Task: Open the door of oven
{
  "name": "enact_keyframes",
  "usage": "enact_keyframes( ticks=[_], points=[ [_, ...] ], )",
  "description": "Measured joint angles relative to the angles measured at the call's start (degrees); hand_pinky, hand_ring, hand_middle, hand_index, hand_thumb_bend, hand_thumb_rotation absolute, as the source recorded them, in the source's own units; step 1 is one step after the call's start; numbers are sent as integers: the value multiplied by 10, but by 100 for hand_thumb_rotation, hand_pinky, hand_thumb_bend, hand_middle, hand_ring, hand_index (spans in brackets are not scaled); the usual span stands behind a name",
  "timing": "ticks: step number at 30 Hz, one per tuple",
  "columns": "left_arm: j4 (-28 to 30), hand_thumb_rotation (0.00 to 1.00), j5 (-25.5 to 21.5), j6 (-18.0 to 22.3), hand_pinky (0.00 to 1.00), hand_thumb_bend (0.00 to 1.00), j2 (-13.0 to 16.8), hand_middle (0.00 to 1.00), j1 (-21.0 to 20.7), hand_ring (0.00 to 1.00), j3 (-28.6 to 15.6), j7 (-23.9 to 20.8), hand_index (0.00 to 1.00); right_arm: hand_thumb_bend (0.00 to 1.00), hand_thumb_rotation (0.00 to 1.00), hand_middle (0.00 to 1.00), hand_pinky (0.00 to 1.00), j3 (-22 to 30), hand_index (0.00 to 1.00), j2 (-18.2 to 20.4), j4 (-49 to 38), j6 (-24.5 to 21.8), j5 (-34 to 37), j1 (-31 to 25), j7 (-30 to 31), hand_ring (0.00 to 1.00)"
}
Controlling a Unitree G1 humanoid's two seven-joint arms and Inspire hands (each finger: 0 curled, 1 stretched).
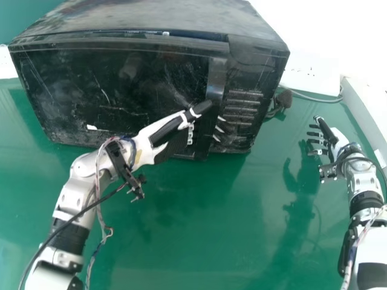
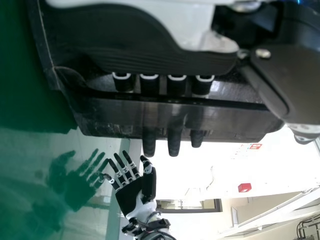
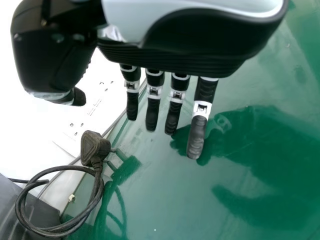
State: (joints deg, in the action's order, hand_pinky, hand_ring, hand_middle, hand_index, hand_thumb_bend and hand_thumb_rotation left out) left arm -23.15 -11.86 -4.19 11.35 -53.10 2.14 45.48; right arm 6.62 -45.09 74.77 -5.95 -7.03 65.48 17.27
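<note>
We have the black oven (image 1: 127, 66) standing towards the back of the green desk (image 1: 199, 229), its front turned to us and its scratched door (image 1: 72, 90) taking up most of that face. An upright handle strip (image 1: 216, 81) runs along the door's right side, next to a panel with slanted ridges (image 1: 243, 109). Our left hand (image 1: 164, 134) is at the lower part of this strip, gripping it: the thumb (image 1: 202, 107) lies across the front, while the fingers pass behind. In the left wrist view we see their dark tips (image 2: 174, 145) come out past the strip's far edge. How wide the door stands from the oven's body, we cannot tell.

Our right hand (image 1: 334, 140) is open and holds nothing, above the desk to the right of the oven and well apart from it. Its fingers are straight and spread a little, and the glossy green top mirrors it.

Between the oven and our right hand, farther back, lies a black plug (image 3: 94, 149) with its cable (image 3: 19, 205) looped beside it. Near the plug is a white socket panel (image 3: 90, 112). In the room behind, we see a small red box (image 2: 244, 187).
</note>
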Motion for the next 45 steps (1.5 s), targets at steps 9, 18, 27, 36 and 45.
enact_keyframes(
  ticks=[9,18,27,36,45],
  points=[
    [56,69,-5,-25,42,93,10,59,29,53,1,12,67,56,49,82,68,2,92,0,0,0,2,0,1,78],
    [119,70,-19,-57,42,94,26,58,57,54,0,24,67,55,47,82,62,-2,91,0,0,0,-1,1,1,74],
    [190,71,-23,-84,42,95,35,58,94,54,1,12,69,58,46,81,65,-2,90,0,0,0,-1,1,1,76],
    [202,67,-51,-93,37,90,39,56,112,50,-5,14,66,57,47,82,68,-1,89,0,0,0,-1,1,0,77],
    [236,65,-69,-94,34,94,52,52,143,44,-7,16,64,57,43,82,71,0,87,1,0,2,0,0,2,78]
  ],
)
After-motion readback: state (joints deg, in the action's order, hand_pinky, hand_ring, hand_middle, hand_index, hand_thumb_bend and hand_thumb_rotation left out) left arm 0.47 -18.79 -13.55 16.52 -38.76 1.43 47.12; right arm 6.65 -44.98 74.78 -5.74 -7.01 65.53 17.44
